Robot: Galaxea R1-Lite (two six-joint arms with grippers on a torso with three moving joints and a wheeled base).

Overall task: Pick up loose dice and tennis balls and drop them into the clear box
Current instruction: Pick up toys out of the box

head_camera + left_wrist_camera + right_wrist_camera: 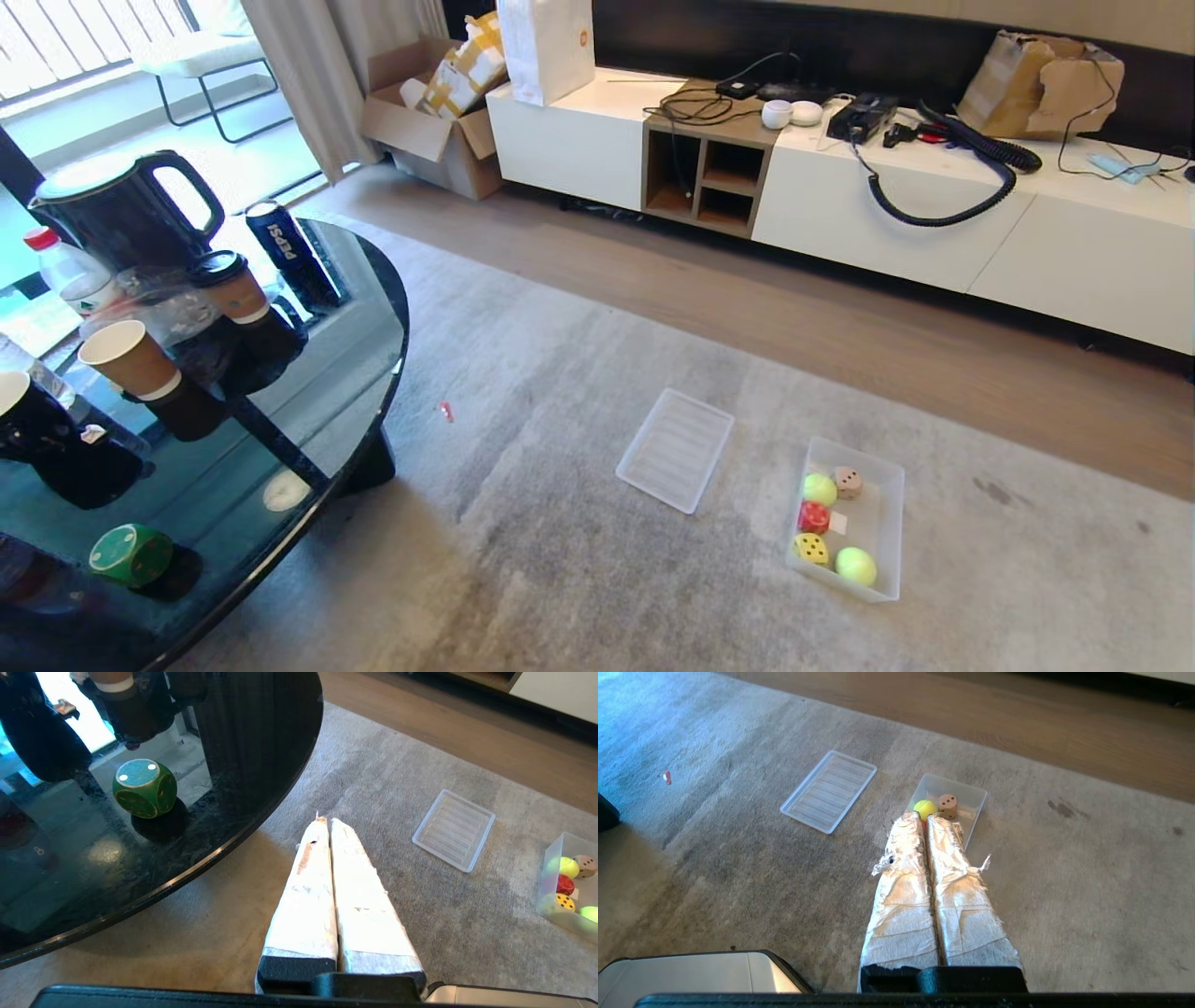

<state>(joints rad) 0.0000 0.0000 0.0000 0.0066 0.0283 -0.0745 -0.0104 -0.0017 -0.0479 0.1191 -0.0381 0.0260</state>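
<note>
Nearest, on the dark glass tabletop (pixel 373 280) at the left, sits the green die (pixel 131 554) — alone, close to the near edge, the one piece not yet in the box. It rests flat on one face, so it should stay put until something reaches for it.

Both arms hang low and idle, out of the head view. The left gripper (pixel 326 822) has its fingers pressed together, holding nothing, and points over the rug (pixel 579 560) just off the tabletop's rim, the green die off to one side of it. The right gripper (pixel 924 817) is likewise closed and empty, aimed across the rug toward the box. Neither looks set for a grasp yet; my guess is the robot is between picks.

Farther out, on the rug to the right, stands the clear box (pixel 889 485). It is open at the top, which suits dropping things in from above. Inside it I count six pieces: two tennis balls — one (pixel 820 488) at the far end, one (pixel 855 566) at the near end — plus a tan die (pixel 848 482), a red die, a yellow die and a small white piece.

Just left of the box, apart from it, lies one flat ridged tray (pixel 676 450), probably the lid, set aside to keep the box open.

So: four dice in all, three boxed; two balls, both boxed.
</note>
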